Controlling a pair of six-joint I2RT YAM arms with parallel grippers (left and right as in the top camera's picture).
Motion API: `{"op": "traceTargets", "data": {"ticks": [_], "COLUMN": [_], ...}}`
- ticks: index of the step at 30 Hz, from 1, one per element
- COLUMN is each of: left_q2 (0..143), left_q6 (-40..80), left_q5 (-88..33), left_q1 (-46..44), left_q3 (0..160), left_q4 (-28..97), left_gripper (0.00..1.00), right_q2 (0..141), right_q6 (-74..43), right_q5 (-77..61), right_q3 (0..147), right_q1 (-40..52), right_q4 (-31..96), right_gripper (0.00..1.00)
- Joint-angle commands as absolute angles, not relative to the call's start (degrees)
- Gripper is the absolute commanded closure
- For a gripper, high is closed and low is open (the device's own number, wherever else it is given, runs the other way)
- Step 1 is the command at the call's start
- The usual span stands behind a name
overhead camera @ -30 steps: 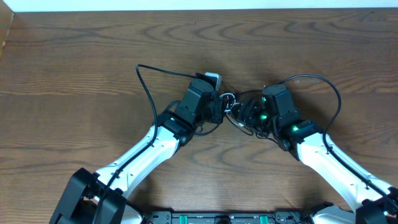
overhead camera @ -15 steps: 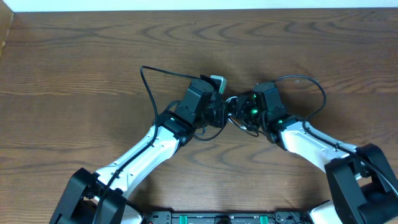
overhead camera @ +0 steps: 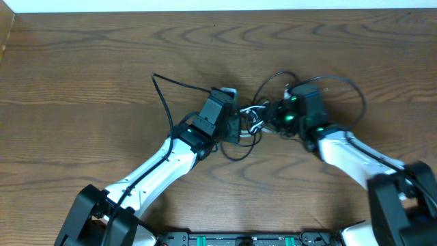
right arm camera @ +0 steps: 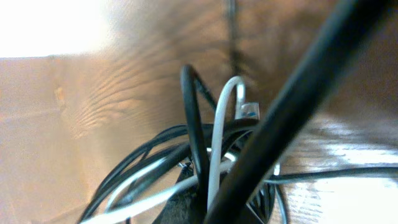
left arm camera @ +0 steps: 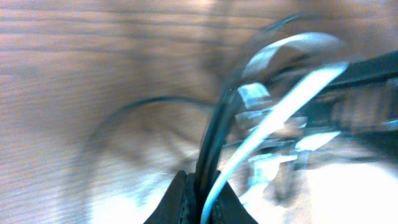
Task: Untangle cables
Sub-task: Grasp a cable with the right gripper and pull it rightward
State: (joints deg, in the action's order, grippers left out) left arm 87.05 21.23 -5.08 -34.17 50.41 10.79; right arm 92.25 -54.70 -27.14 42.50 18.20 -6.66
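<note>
Overhead: both arms meet mid-bench (overhead camera: 82,68). The left tool (overhead camera: 237,127) and right tool (overhead camera: 276,116) face each other, just apart, with the cables (overhead camera: 254,117) knotted between them. 1 black cable (overhead camera: 164,102) loops off to the left, and more black loops arc above and right of the right tool. The white cable (overhead camera: 254,108) shows as several loops and bits in the knot. Jaw state isn't readable from up here.

Left wrist: heavy blur. The left tool (left arm camera: 202,208) is pinched together on 2 strands, 1 black cable (left arm camera: 214,137) and the white cable (left arm camera: 273,118), both rising out of the pinch.

Right wrist: the right tool (right arm camera: 198,208) reads as clamped on 1 black cable (right arm camera: 191,124) and the white cable (right arm camera: 219,143), though its tips are mostly hidden. A small plug (right arm camera: 249,111) sits beside the white bend. A thick black strand (right arm camera: 298,106) crosses the lens; can't tell whether it is cable or arm wire.

My read of the step: pull-apart on the knot, not yet open. Next move calls for drawing the tools apart slow and low, then watching which strand goes taut. Each tool holds 2 strands, so a regrasp on 1 is likely needed.

Room: bare bench lies left, right and beyond the knot, and the far edge (overhead camera: 218,10) is well clear. The slack loops lie close beside both arms, so snag risk on the wrists.
</note>
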Motion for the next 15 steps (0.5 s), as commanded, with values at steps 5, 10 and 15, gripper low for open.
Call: {"op": "traceTargets", "data": {"ticks": [5, 10, 15], "left_q2": [86.5, 86.5, 86.5], "left_q6": [21.7, 21.7, 21.7], "left_q5": [20.5, 26.7, 28.6], "left_q1": [-33.0, -30.6, -25.8], "left_q3": [51.5, 51.4, 51.4], "left_q4": [17.8, 18.8, 19.7], "left_gripper": [0.92, 0.92, 0.92], "right_q2": [80.9, 79.0, 79.0], "right_q6": [-43.6, -41.0, -37.8], "right_q5": [-48.3, -56.3, -57.3], "right_q3": [42.5, 42.5, 42.5], "right_q1": [3.1, -6.4, -11.9], "right_q4": [-6.9, -6.9, -5.1], "right_gripper": [0.99, 0.99, 0.99]}}
